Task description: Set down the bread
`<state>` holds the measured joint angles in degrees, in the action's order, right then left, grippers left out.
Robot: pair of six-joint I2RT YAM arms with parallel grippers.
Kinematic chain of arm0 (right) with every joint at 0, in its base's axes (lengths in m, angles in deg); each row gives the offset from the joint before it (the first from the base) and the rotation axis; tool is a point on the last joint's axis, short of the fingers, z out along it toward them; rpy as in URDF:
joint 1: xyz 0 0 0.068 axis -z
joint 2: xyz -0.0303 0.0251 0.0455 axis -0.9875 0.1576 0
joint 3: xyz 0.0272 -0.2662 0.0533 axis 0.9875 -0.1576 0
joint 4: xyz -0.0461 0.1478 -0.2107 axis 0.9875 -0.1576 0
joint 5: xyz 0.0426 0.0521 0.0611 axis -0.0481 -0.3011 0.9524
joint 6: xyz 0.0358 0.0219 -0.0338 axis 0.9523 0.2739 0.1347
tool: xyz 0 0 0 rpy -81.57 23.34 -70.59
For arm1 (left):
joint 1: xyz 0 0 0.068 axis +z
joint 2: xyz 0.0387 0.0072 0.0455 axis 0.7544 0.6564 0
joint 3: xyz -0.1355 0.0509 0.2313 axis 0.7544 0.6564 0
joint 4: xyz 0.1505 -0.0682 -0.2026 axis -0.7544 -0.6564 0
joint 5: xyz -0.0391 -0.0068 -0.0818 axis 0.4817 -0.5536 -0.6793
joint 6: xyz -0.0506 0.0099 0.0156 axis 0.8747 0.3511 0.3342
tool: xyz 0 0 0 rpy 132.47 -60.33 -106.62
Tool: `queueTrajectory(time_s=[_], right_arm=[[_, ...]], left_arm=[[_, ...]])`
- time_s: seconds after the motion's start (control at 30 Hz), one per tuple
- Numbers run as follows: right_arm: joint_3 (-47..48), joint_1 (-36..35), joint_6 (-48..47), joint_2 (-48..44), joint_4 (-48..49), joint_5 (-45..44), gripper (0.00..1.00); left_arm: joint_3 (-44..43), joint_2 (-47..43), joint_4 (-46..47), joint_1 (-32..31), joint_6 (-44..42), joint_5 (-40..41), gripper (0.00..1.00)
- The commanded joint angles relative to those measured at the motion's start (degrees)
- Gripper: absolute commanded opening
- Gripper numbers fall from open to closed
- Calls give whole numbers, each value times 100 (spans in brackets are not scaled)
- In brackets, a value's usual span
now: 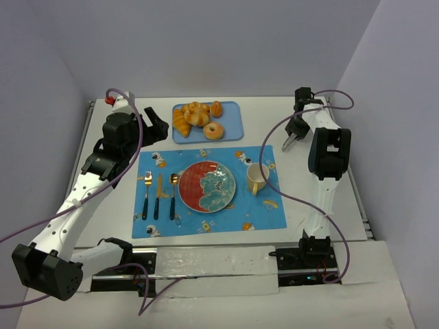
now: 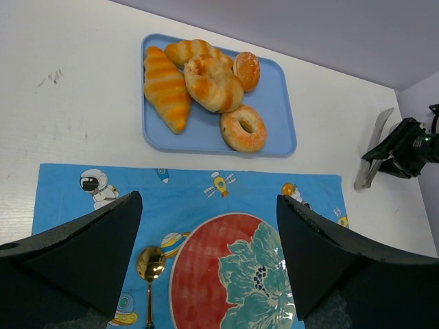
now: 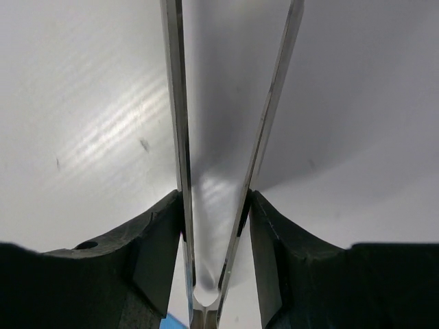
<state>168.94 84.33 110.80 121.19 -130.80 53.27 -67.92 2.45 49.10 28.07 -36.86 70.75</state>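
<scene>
The ring-shaped bread (image 1: pixel 214 130) lies at the front right of the blue tray (image 1: pixel 233 110), beside croissants and buns; it also shows in the left wrist view (image 2: pixel 243 128). My left gripper (image 1: pixel 154 127) hovers left of the tray, open and empty (image 2: pixel 209 199). My right gripper (image 1: pixel 296 129) is right of the tray, shut on metal tongs (image 1: pixel 291 140) whose blades lie nearly flat along the table. In the right wrist view the gripper (image 3: pixel 216 205) pinches the tongs (image 3: pixel 175 103); their blades are spread, with nothing between them. The tongs also show in the left wrist view (image 2: pixel 374 161).
A blue placemat (image 1: pixel 206 219) holds a red and teal plate (image 1: pixel 207 186), a yellow cup (image 1: pixel 258 177), and a fork (image 1: pixel 147 195), knife (image 1: pixel 159 199) and spoon (image 1: pixel 174 195) at its left. Croissants (image 2: pixel 166 86) and buns (image 2: pixel 247 68) fill the tray's back.
</scene>
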Motion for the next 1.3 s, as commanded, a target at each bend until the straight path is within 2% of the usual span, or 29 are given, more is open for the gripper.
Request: queueTrajectory(time_s=[0.0,0.13,0.4,0.83,1.0,1.27], right_arm=[[-302,-102,146,-837,387,-20,49],[-768,-190,102,-1390,606,-64,50],[-1067,-314,-39,-2130,668,-11,51],[-1173,-1192,-478,-3483,510,323,50],[-1410,-1640,-531,-4036,571,744,50],[-1718,-2203,-672,-4503,607,1017,50]], left_arm=[[-280,11,76,43,67,-116,89],[-262,37,93,43,67,-124,89],[-262,72,85,51,50,-89,89],[-254,186,50,43,-20,51,89],[-254,222,41,43,-56,139,89],[-236,239,50,43,-82,192,89]])
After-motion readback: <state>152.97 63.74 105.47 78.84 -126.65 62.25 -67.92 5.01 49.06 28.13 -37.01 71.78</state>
